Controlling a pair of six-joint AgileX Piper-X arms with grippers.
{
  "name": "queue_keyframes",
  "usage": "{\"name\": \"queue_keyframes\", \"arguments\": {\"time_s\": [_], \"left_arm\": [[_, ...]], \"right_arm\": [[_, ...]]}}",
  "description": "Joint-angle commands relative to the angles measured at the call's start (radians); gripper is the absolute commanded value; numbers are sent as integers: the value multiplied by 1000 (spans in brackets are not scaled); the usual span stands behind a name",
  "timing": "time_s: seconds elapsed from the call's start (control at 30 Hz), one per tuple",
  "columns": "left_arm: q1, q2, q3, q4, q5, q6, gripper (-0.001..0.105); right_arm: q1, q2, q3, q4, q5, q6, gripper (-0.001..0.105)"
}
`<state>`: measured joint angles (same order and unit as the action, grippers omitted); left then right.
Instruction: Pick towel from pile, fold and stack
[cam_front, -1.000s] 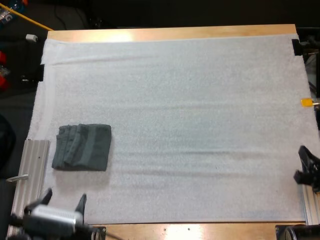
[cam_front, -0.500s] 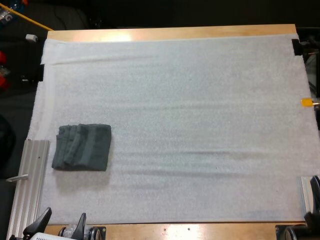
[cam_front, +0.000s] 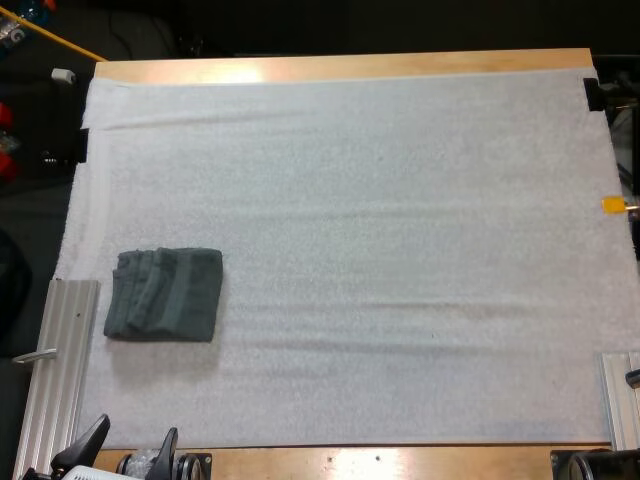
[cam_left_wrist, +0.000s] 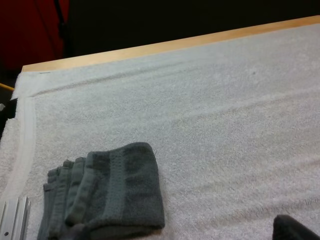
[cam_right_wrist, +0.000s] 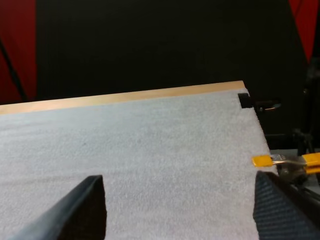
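The folded stack (cam_front: 163, 294) of dark grey-green towels lies flat on the white mat (cam_front: 380, 200), at about 8 o'clock in the high view. Its folded edges sit side by side like little steps. It is just beside the metal rail (cam_front: 60, 350) that runs along that side of the mat. It is probably kept off to the side so the big middle of the mat is free for spreading and folding.

The left gripper (cam_front: 130, 448) is at about 7 o'clock, just past the mat's near edge, over the wooden table (cam_front: 400, 462). Its two black fingers stand apart with nothing between them. It is near the stack but does not touch it.

The right gripper (cam_right_wrist: 177, 182) sits back near 4 o'clock and points toward the far corner at about 1 o'clock. Its fingers are wide apart too, and they hold nothing.

Both arms look parked out of the way with empty fingers. That fits a job that is finished, or a rest before another towel, since the towels on the mat are folded and stacked neatly.
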<state>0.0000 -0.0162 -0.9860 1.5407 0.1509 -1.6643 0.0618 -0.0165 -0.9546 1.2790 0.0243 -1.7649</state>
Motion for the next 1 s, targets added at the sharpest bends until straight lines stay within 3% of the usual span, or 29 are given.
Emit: {"name": "queue_keyframes", "arguments": {"time_s": [0.0,0.27,0.53,0.97], "left_arm": [[-2,-139,-5,29,3,-7,68],[-2,-139,-5,16,3,-7,68],[-2,-139,19,-109,3,-7,68],[-2,-137,240,-337,3,-5,68]], "right_arm": [[-4,-39,5,8,2,-11,62],[-4,-39,42,0,2,-11,62],[-4,-39,87,-159,2,-11,62],[-4,-37,132,-229,2,-21,62]]}}
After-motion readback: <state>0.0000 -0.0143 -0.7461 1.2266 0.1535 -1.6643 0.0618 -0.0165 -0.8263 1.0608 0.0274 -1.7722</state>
